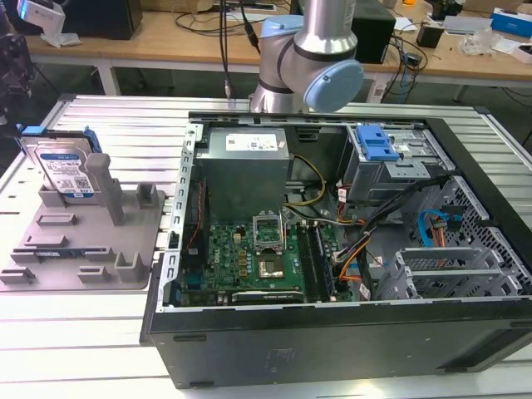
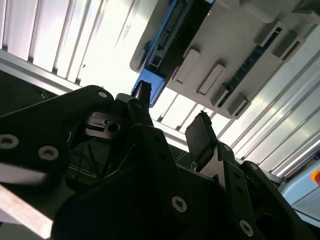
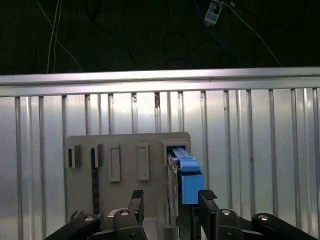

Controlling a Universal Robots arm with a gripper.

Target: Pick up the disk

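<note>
At the exterior view's left, the disk [image 1: 65, 170] stands upright on its edge in a rear slot of the grey fixture tray [image 1: 83, 258], its blue-and-white label showing and its blue frame at the top. The tray lies flat on the ribbed metal table [image 1: 125, 125], with its upright posts just beside the disk. Next to the tray sits the open computer case [image 1: 332, 349], with a silver power supply [image 1: 245, 162] above the green motherboard [image 1: 249, 258]. Further toward the exterior view's right is the metal drive cage [image 1: 391, 166] with its blue handle [image 1: 376, 143]. The robot arm [image 1: 307, 58] rises behind the case. In the first wrist view the gripper [image 3: 172, 200] hangs above the tray [image 3: 125, 150], its two black fingers [image 3: 207, 197] spread apart and holding nothing, while the disk [image 3: 187, 175] sits edge-on in the tray below, apart from them. In the second wrist view the gripper [image 2: 172, 117] is likewise spread, clear of the tray [image 2: 235, 45] and the disk [image 2: 177, 37].
</note>
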